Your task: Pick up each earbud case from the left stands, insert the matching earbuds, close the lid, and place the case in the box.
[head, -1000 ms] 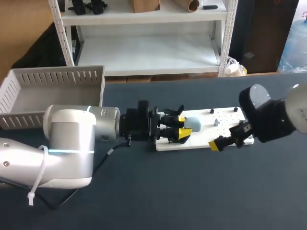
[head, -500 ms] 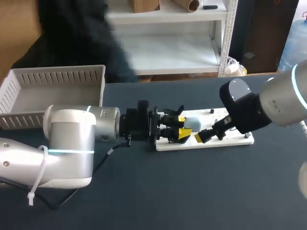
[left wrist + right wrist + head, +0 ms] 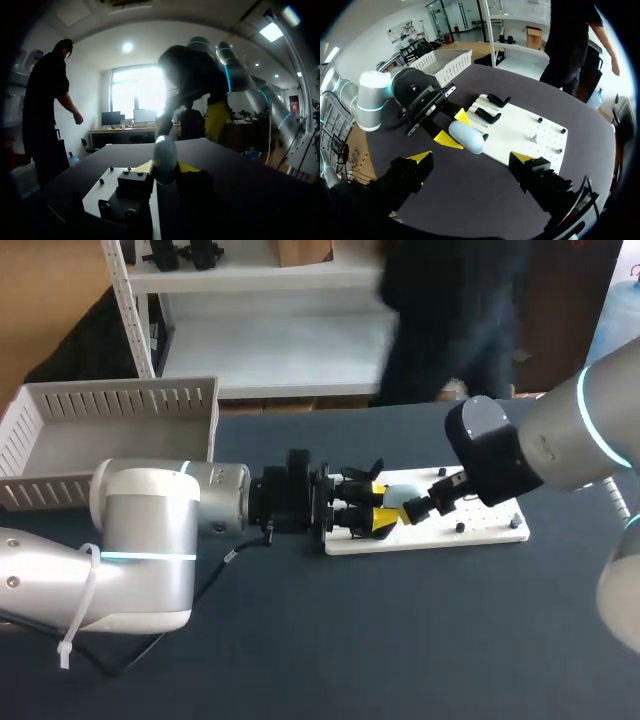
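Case: a pale blue, egg-shaped earbud case (image 3: 466, 136) is off its stands, held over the end of the flat white board (image 3: 520, 127); its lid looks shut
Left jaws: pinching the case from two sides with their yellow tips; the left arm (image 3: 150, 530) lies low across the dark surface (image 3: 400, 640)
Right jaws: spread wide, hovering close above the case; gripping nothing
Stands: two black holders (image 3: 496, 100) on the board carry nothing
Earbuds: small dark pieces (image 3: 539, 120) dot the board's far end; too small to name for certain
Box: the white slatted plastic box (image 3: 110, 405) sits well apart, behind the left arm; no case shows in it
Progress: early, in my judgement; one case lifted; opening, filling, closing and boxing seem left
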`<state>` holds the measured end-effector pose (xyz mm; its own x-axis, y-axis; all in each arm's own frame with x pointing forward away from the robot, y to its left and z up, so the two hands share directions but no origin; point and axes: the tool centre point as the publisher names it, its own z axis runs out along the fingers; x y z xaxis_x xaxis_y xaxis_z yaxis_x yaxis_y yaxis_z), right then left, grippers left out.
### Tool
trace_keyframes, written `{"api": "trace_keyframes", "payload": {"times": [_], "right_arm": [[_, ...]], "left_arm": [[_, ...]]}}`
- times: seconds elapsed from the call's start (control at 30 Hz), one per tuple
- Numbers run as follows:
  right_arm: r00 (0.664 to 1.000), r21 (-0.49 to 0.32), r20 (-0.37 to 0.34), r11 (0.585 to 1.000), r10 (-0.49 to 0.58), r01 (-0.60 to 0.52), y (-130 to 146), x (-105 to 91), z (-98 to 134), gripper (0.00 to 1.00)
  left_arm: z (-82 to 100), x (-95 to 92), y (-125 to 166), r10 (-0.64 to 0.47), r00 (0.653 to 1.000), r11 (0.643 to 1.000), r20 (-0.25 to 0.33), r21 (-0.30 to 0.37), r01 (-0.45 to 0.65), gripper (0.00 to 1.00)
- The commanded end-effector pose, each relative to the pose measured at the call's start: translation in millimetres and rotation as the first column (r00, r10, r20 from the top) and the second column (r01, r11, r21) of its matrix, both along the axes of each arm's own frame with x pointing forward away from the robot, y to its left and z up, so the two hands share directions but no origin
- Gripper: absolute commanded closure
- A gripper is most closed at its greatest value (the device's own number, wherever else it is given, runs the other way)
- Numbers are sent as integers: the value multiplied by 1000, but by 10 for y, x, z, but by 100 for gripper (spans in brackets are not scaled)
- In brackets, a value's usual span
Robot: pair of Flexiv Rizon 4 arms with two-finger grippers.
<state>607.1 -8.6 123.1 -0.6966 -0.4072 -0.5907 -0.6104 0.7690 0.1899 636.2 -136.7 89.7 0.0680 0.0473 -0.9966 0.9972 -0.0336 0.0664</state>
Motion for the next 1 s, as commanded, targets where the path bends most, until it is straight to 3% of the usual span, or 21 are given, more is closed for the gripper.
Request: {"api": "trace_keyframes", "payload": {"times": [0.03, 1.0], "right_arm": [[998, -63, 40, 996, -57, 60, 49, 36, -39, 0], [994, -89, 37, 991, -99, 102, -11, 208, -126, 0]], "left_arm": [[-9, 7, 0, -2, 1000, 1000, 0, -2, 2, 100], [-9, 7, 0, -2, 1000, 1000, 0, -2, 2, 100]]}}
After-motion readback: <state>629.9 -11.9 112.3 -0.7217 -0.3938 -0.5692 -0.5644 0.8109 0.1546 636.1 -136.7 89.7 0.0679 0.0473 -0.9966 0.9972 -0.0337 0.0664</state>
